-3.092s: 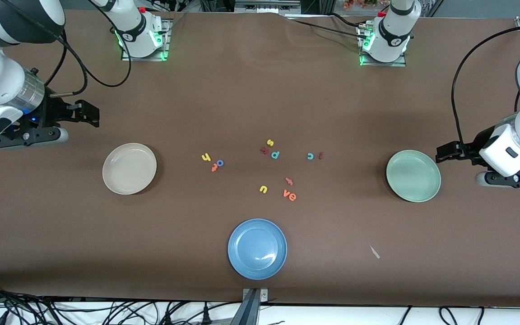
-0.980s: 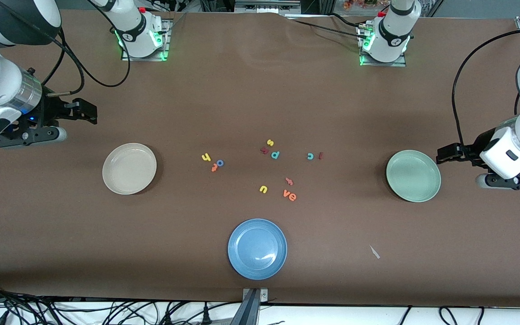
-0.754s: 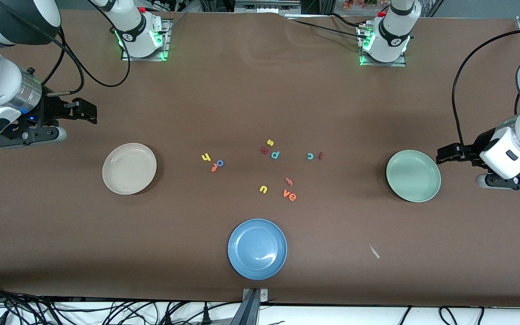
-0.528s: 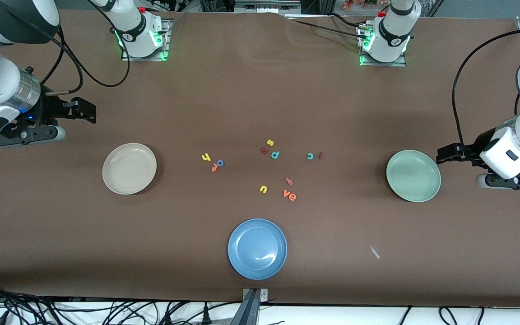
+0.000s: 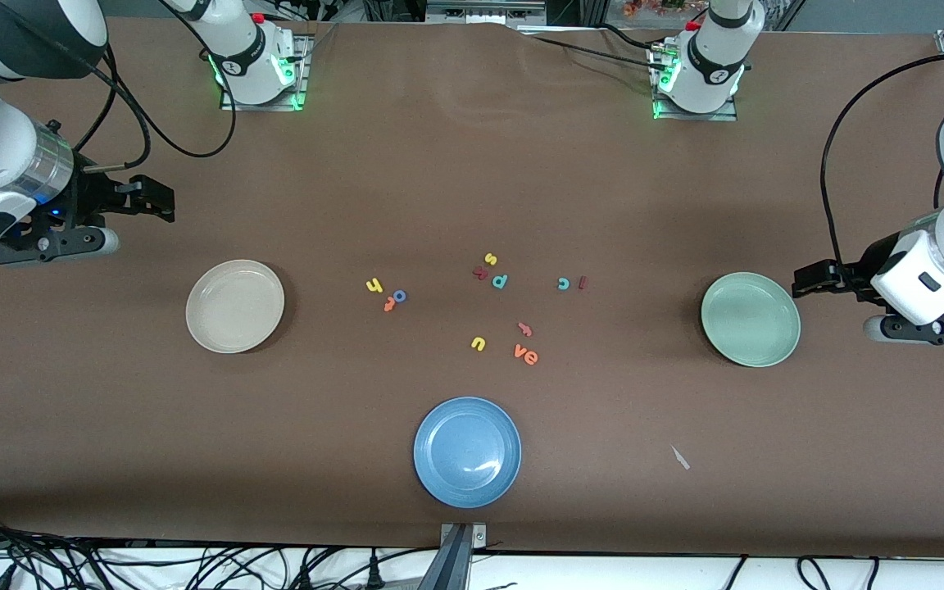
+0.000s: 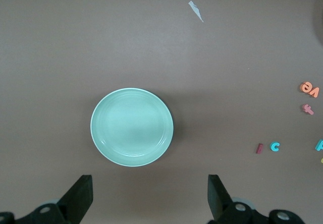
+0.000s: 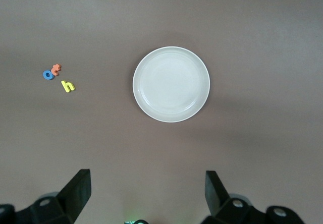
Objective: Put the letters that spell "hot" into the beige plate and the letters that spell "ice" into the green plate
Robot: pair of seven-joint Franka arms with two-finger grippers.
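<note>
**Inspector:** Progress, from the right arm's end of the counter (image 5: 472, 164) across?

**Assistant:** None logged. The right claw (image 5: 162, 202) hangs over bare counter near the beige plate (image 5: 234, 306), jaws fully spread, holding nothing. That plate is empty. The yellow h (image 5: 374, 285), blue o (image 5: 400, 296) and orange t (image 5: 389, 305) lie clustered on the counter, between that plate and the middle.

**Inspector:** And "ice"?

**Assistant:** Orange e (image 5: 531, 357) lies nearer the blue plate (image 5: 467, 451); teal c (image 5: 563, 283) and dark red i (image 5: 583, 283) sit side by side. The green plate (image 5: 751, 319) is empty. The left claw (image 5: 808, 279) hangs just beside it, wide open, empty. All six placements remain, in my judgement.
</note>
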